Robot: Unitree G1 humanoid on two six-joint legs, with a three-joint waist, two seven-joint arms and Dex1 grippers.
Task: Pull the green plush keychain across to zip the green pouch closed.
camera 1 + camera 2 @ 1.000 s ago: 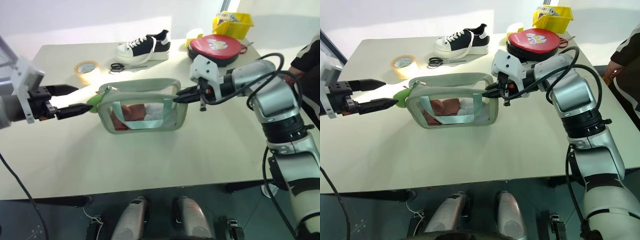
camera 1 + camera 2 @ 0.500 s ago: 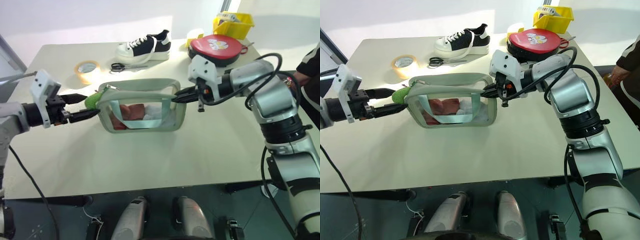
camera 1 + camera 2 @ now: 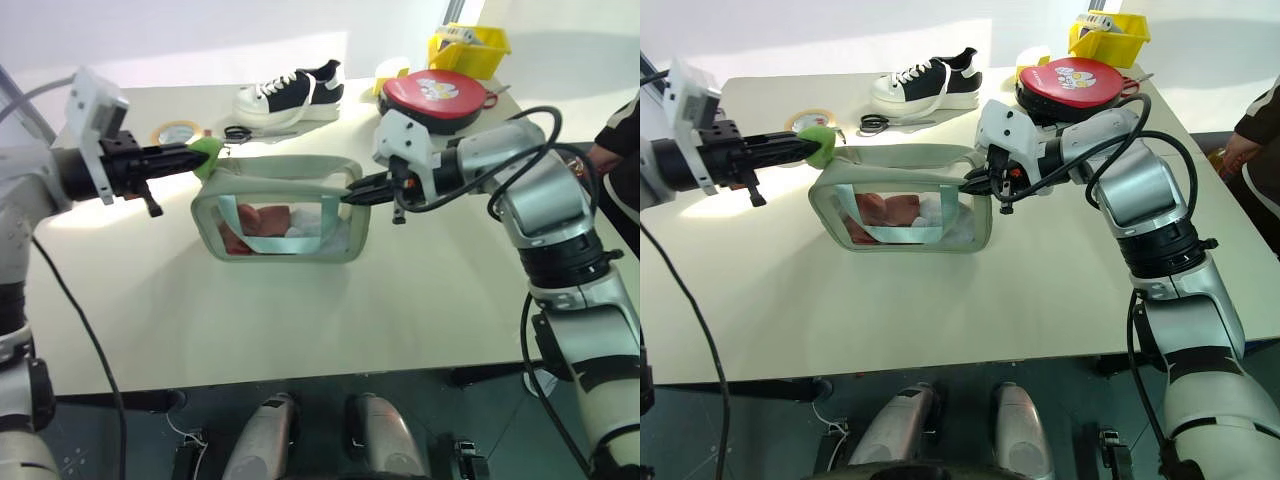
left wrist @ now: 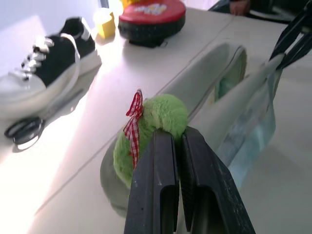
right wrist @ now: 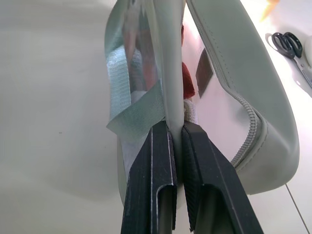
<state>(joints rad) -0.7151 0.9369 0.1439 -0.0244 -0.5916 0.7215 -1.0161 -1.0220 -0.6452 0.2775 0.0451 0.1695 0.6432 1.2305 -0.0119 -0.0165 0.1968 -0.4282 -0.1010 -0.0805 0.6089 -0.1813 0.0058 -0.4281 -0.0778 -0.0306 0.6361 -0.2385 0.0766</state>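
The green pouch (image 3: 283, 169) lies mid-table, its top open and red and white contents showing through the clear window. The green plush keychain (image 3: 209, 155) hangs raised over the pouch's left end, and my left gripper (image 3: 192, 155) is shut on it. In the left wrist view the black fingers (image 4: 161, 161) pinch the fuzzy plush (image 4: 158, 114), which has a red checked ribbon. My right gripper (image 3: 352, 197) is shut on the pouch's right end. The right wrist view shows its fingers (image 5: 158, 161) clamping the pale green edge (image 5: 170, 97), beside the open zipper.
Behind the pouch lie a black-and-white sneaker (image 3: 290, 92), scissors (image 3: 238, 132) and a tape roll (image 3: 172, 131). A round red-and-black case (image 3: 437, 95) and a yellow bin (image 3: 467, 45) stand at the back right. A person's arm (image 3: 618, 118) shows at the right edge.
My left gripper closed on the plush keychain and carried it up and to the right, above the pouch's left end. The right gripper kept its hold and stayed still.
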